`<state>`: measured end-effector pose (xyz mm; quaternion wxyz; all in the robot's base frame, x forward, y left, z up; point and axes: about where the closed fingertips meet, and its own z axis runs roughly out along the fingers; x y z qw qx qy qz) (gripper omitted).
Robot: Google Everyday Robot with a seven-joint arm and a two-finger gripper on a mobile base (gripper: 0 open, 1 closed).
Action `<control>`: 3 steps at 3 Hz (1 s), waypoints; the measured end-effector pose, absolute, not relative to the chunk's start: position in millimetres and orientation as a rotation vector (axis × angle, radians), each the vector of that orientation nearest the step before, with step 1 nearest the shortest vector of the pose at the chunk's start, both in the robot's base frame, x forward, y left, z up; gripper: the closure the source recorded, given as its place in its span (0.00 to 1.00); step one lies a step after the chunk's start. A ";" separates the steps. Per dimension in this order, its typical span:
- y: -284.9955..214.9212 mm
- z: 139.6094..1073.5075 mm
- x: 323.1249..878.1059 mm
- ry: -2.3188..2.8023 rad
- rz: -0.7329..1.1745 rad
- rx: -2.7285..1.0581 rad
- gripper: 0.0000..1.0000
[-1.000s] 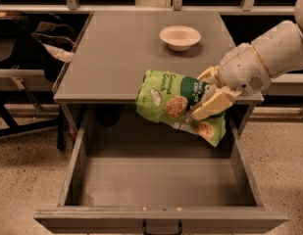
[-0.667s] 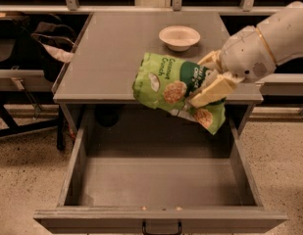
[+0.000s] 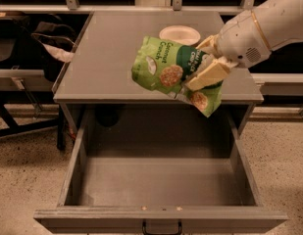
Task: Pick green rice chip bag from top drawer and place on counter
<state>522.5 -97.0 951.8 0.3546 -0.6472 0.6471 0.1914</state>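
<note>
The green rice chip bag hangs in the air over the front edge of the counter, tilted, with its lower right corner past the counter's front edge. My gripper comes in from the right and is shut on the bag's right half; one cream finger lies across the front of the bag. The top drawer stands pulled fully open below, its grey bottom bare, with the dark handle at its front.
A small white bowl sits on the counter at the back right, just behind the bag. Dark chairs and bags stand left of the cabinet. Speckled floor lies on both sides of the drawer. A window rail runs along the back.
My gripper has lifted the bag up and back, from over the drawer's rear to above the counter's front edge. The drawer has not moved.
</note>
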 end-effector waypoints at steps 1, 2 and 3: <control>-101.1 951.7 540.8 1.708 0.453 -1.637 1.00; -105.3 947.4 557.9 1.749 0.426 -1.617 1.00; -108.4 944.6 579.0 1.789 0.391 -1.605 1.00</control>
